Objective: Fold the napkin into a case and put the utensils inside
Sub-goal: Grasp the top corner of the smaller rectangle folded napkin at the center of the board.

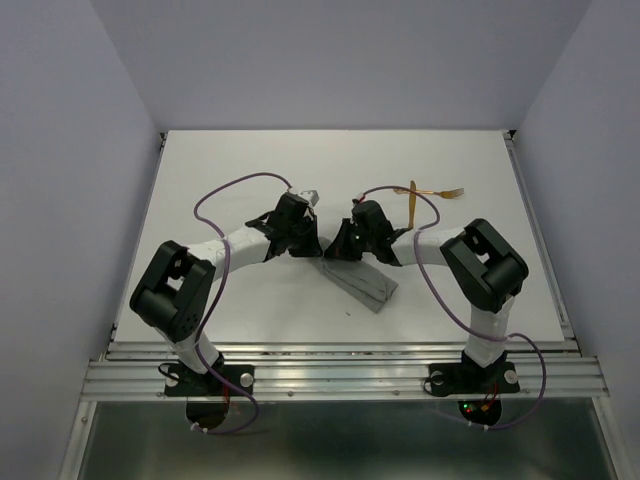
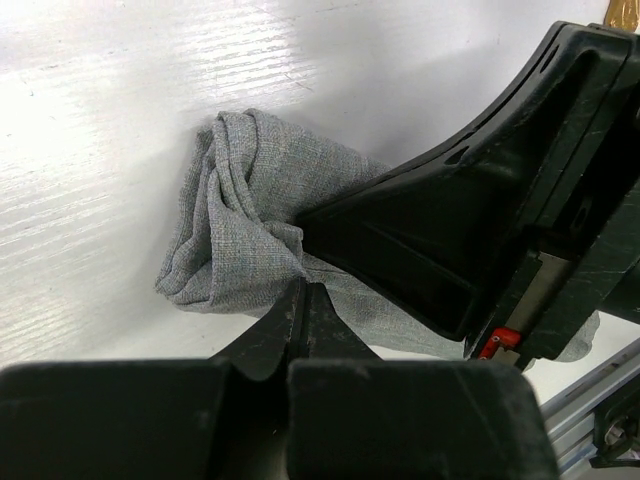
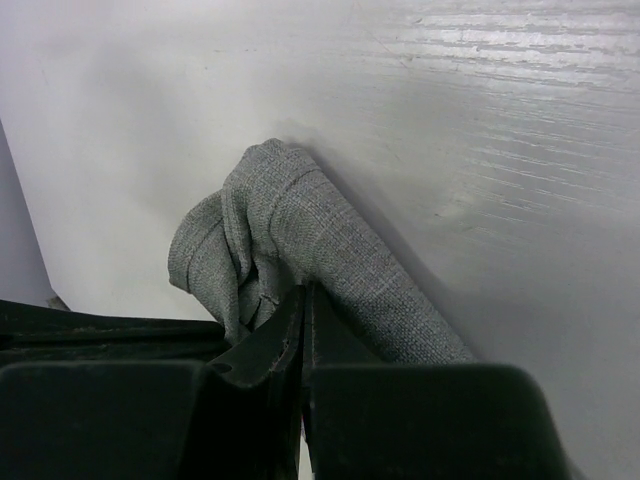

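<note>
Both arms were in tight at the far end of the napkin (image 1: 365, 283), which lay as a narrow grey strip running diagonally across the middle of the bench (image 1: 250, 160). The left pincer (image 2: 305, 295) was closed right down, and the creases in the cloth ran straight to its tips, so it looked to have a pinch of fabric. The right pincer (image 3: 303, 300) was also fully closed, nipping a tuck at the same bunched end. The two tools sat almost nose to nose.

My read was that the fold was under way and not finished, because that end was rumpled rather than flat. To do it well, both pinches should travel together at one height, so the layers stay square and the long edges stay lined up. Pulling apart would only drag the strip open. The cloth should go down flat before either side lets go.

As for the case (image 1: 375, 292), nothing showed inside it, though I couldn't tell whether it had a mouth yet. The utensils (image 1: 413, 200) were out on the bare bench just right of centre, a short way from the cloth. The fork (image 1: 447, 192) lay crosswise beside the other golden piece.
</note>
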